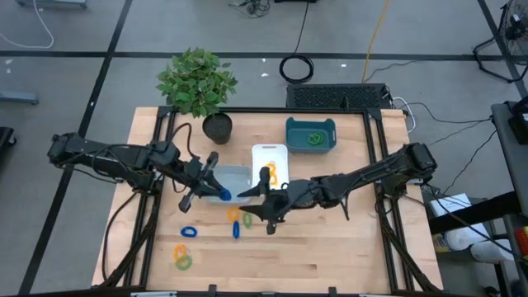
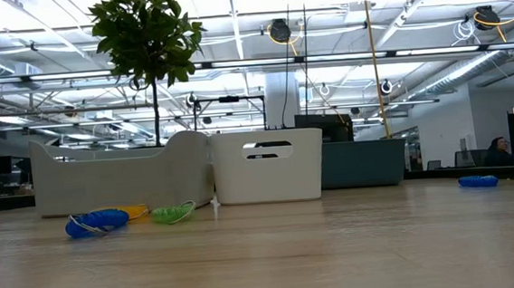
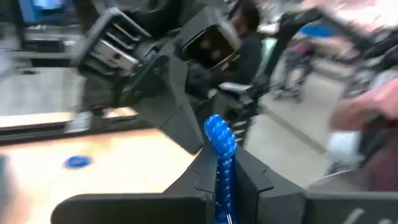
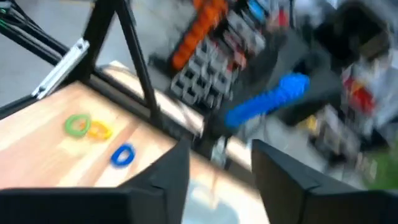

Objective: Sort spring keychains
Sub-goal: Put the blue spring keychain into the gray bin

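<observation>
The left hand (image 3: pixel 222 186) is gripping a blue coiled plastic keychain (image 3: pixel 221 158), the right hand (image 4: pixel 214 171) is standing open, and several loops (image 1: pixel 183 256) are waiting on the wooden counter (image 1: pixel 330 256).

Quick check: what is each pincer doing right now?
Left pincer: shut on the blue spring keychain.
Right pincer: open, holding nothing.

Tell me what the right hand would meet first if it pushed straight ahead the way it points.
Probably the blue spring keychain clamped in the left hand; it lies dead ahead of the right hand, whose jaws stand apart. Depth is unclear.
</observation>
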Controlling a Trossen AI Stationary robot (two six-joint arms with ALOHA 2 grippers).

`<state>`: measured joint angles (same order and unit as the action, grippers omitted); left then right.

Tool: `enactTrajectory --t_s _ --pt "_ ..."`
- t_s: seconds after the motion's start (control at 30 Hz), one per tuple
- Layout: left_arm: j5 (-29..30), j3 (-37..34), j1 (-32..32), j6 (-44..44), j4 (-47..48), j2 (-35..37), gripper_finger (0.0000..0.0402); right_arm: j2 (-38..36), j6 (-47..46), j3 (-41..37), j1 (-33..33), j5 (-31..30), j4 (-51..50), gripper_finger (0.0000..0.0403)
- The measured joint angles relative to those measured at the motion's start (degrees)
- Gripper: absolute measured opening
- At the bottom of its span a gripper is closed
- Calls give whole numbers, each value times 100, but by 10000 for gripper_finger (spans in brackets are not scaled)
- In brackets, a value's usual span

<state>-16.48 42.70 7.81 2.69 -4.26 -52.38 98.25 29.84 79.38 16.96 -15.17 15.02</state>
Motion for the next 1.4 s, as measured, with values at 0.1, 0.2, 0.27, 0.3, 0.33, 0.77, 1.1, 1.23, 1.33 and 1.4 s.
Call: enactTrajectory --t_s 0.1,0.2,0.27,0.3,0.33,0.77,1.1,1.23,1.33,1.4 --pt "742 0 1 -345 822 309 19 -212 -764 0 36 -146 -728 196" --pt "1437 2 -1 -505 1579 552 19 -455 -1338 0 36 -133 -1307 220" --pt "1813 117 -2 -520 2259 609 19 -608 -1616 0 36 -134 -1644 231" --pt "1994 221 -2 -508 2570 604 19 -693 -1707 -17 36 -132 -1815 235" --pt "2193 322 -2 -466 2910 600 19 -774 -1783 -54 36 -132 -1925 238" --pt "2540 1080 -2 -252 5167 -358 18 -1700 -2160 -831 39 -125 -1956 237" --pt "2388 1088 -254 -268 5704 -1671 18 -1798 -2138 -1008 39 -124 -1957 236" --pt "2377 1088 -362 -342 5726 -2152 18 -1798 -2136 -1008 39 -124 -1957 234" --pt "2377 1088 -424 -378 5681 -2484 18 -1798 -2146 -1008 57 -123 -1958 235" --pt "2331 1088 -451 -413 5597 -2691 18 -1798 -2155 -1008 68 -121 -1959 235"
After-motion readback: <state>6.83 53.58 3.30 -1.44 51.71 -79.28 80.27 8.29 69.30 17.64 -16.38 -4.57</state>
